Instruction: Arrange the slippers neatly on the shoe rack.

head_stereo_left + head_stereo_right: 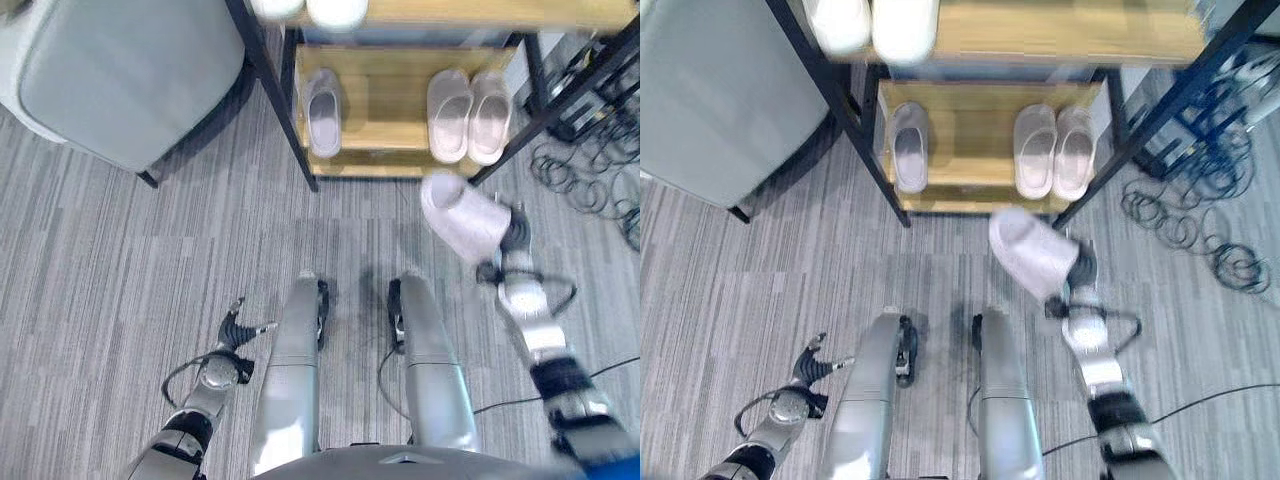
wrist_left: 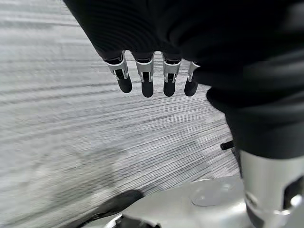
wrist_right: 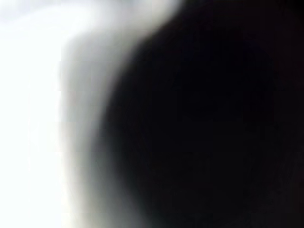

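Right hand (image 1: pixel 512 232) carries a pale slipper (image 1: pixel 462 215), grip hidden; next, set it beside the lone slipper (image 1: pixel 322 110) ahead-left on the rack (image 1: pixel 385 160).

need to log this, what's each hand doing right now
Left hand: open, holding nothing, low over the floor.
Right hand: carries the slipper in front of the shoe rack; grip cannot be told.

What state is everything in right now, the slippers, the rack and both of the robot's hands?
Carried slipper: lifted off the floor at the right hand, just in front of the rack.
Single slipper: flat on the lower shelf, left.
Slipper pair: side by side, lower shelf, right.
Shoe rack: upright.
Left hand: empty, fingers relaxed, above the carpet.
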{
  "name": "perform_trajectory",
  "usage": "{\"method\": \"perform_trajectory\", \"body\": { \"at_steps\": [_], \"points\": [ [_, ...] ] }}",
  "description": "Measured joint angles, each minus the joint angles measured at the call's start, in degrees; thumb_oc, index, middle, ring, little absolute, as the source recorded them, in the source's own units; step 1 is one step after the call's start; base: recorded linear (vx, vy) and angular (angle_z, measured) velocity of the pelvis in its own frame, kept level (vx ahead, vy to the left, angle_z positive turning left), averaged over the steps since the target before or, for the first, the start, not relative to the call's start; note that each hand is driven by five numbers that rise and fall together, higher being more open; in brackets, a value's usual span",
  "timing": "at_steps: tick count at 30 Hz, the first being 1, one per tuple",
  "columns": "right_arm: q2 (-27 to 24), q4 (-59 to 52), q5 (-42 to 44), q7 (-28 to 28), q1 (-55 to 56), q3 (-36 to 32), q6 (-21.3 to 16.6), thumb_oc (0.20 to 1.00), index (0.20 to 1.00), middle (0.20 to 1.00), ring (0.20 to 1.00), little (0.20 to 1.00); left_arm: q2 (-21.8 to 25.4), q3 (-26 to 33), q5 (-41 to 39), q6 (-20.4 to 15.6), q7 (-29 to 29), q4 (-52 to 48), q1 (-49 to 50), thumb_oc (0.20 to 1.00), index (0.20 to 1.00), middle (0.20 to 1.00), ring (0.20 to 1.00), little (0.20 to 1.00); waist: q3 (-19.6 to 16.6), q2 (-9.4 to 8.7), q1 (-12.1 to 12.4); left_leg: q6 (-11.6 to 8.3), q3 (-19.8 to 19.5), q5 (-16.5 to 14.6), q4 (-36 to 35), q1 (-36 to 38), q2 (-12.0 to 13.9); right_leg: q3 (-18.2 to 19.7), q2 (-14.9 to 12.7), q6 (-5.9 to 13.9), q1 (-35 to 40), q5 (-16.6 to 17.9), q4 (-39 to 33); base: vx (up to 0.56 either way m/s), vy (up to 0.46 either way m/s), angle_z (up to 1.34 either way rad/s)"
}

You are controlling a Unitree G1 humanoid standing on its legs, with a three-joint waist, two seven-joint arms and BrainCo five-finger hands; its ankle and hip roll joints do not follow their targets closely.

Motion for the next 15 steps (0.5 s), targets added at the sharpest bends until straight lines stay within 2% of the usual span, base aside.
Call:
{"method": "perform_trajectory", "body": {
  "at_steps": [1,2,3,4,5,6,7,8,10,11,12,15],
  "points": [
    [-0.97,4.74,0.62,-0.54,-5.97,1.84,-0.13,0.2,0.2,0.2,0.2,0.2,-0.12,-1.58,-0.09,-0.17,0.53,-1.86,-1.88,1.0,1.0,1.0,1.0,1.0,0.1,0.13,1.31,0.42,-0.22,0.19,3.5,-3.83,-0.1,-0.09,-0.04,-0.77,-3.91,-0.41,3.91,0.03,0.004,0.32],
    [-0.55,11.31,1.95,-0.99,-13.56,5.61,0.45,0.2,0.2,0.2,0.2,0.2,-0.28,-2.62,-2.35,-0.79,0.82,-2.98,-2.64,1.0,1.0,1.0,1.0,1.0,0.18,0.64,3.14,-0.34,-0.71,-0.22,6.5,-8.47,-0.48,-0.24,-0.19,-0.85,-8.51,-0.91,7.56,0.1,0.04,0.24],
    [-0.78,11.7,1.97,-1.1,-14.45,6.34,0.47,0.2,0.2,0.2,0.2,0.2,-0.26,-2.94,-2.88,-0.81,0.94,-2.91,-2.46,1.0,1.0,1.0,1.0,1.0,0.33,0.99,3.55,-0.35,-0.7,-0.21,6.67,-8.96,-0.6,-0.23,-0.22,-0.83,-8.92,-0.89,7.74,0.1,0.052,0.2],
    [-0.32,13.83,2.16,-1.49,-16.82,7.09,1.16,0.2,0.2,0.2,0.2,0.2,0.36,-3.54,-4.41,-0.86,1.4,-3.95,-1.5,1.0,1.0,1.0,1.0,1.0,-0.16,1.76,3.65,-0.99,-0.52,-0.5,9.44,-10.77,-1.68,-0.07,-0.57,0.62,-9.91,-1.77,9.57,0.1,0.054,0.16],
    [-1.02,18.95,3.8,-3.18,-23.59,8.99,2.01,0.2,0.2,0.2,0.2,0.2,1.38,-4.28,-5.27,-1.22,1.93,-7.32,0.73,1.0,1.0,1.0,1.0,1.0,-2.13,3.1,3.13,1.55,-0.27,-1.9,14.13,-13.78,-2.52,-0.15,-2.29,0.2,-13.19,-3.14,13.51,0.07,0.044,-0.02],
    [-4.18,24.46,4.19,-3.56,-30.55,11.78,3.14,0.2,0.2,0.2,0.2,0.2,1.0,-4.35,-7.21,-1.77,2.29,-7.77,0.8,1.0,1.0,1.0,1.0,1.0,-3.2,4.54,5.35,-0.72,-0.53,-3.57,17.49,-16.75,-2.05,-0.09,-1.95,-0.08,-16.65,-3.57,16.98,0.08,0.046,0.03],
    [-5.83,25.57,4.31,-4.07,-33.97,11.9,3.45,0.2,0.2,0.2,0.2,0.2,1.17,-4.16,-7.86,-2.54,2.53,-7.99,0.52,1.0,1.0,1.0,1.0,1.0,-3.18,4.82,6.12,-0.96,-0.26,-3.72,19.34,-19.0,-2.57,0.54,-2.1,0.36,-18.65,-4.06,19.1,0.08,0.058,0.11],
    [-10.37,29.17,4.21,-5.06,-42.27,15.3,3.92,0.2,0.2,0.2,0.2,0.2,2.61,-5.6,-9.19,-2.65,3.53,-9.57,1.27,1.0,1.0,1.0,1.0,1.0,-3.33,5.26,7.13,-0.99,-0.41,-3.76,22.87,-23.92,-3.55,0.77,-2.27,0.49,-23.03,-4.78,22.82,0.08,0.061,0.28],
    [-10.97,31.26,5.12,-5.89,-44.03,15.5,3.76,0.2,0.2,0.2,0.2,0.2,2.2,-6.73,-9.51,-2.5,3.52,-9.65,2.8,1.0,1.0,1.0,1.0,1.0,-3.35,5.31,8.33,-0.76,-0.08,-4.28,23.37,-24.36,-4.09,1.27,-2.44,1.72,-22.88,-5.6,23.26,0.07,0.081,0.18],
    [-10.93,37.22,6.72,-5.97,-47.23,16.27,3.83,0.2,0.2,0.2,0.2,0.2,2.36,-8.43,-9.47,-2.61,3.5,-10.03,3.56,1.0,1.0,1.0,1.0,1.0,-3.32,5.23,8.3,-0.46,0.72,-4.47,23.28,-23.92,-4.35,1.81,-3.18,1.81,-22.62,-5.87,23.61,0.03,0.09,0.19],
    [-11.9,42.03,9.68,-6.7,-49.74,16.15,3.92,0.2,0.2,0.2,0.2,0.2,2.57,-8.85,-9.48,-3.26,3.45,-10.43,5.41,1.0,1.0,1.0,1.0,1.0,-3.14,5.19,9.6,-0.21,1.52,-4.67,23.51,-23.64,-5.07,2.68,-3.84,2.31,-22.27,-6.52,24.07,0.03,0.097,0.32],
    [-15.93,46.98,13.76,-7.01,-52.81,17.46,3.81,0.2,0.2,0.2,0.2,0.2,4.59,-7.8,-9.54,-3.83,3.49,-10.92,9.25,1.0,1.0,1.0,1.0,1.0,1.01,4.71,10.7,0.42,2.29,-5.25,24.04,-21.7,-5.53,3.5,-4.85,2.01,-20.23,-7.83,25.18,0.03,0.05,0.15]
  ]
}}
